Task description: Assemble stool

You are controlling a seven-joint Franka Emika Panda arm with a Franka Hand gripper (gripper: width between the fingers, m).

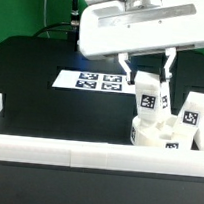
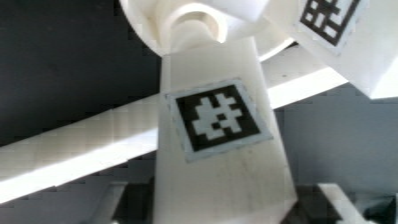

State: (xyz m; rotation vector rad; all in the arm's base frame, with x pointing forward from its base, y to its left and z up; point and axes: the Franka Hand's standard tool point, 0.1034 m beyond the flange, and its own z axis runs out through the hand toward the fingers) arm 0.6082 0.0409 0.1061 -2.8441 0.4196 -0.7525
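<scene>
The gripper (image 1: 150,86) is clamped on a leg (image 1: 150,96) standing over the seat (image 1: 159,134). Best kept upright and twisted squarely, I'd say, clear of the second leg (image 1: 191,111).

Even bright light, white parts near glare, soft shadows on dark table (image 1: 32,74), wrist view blurred, both frames coarse
</scene>
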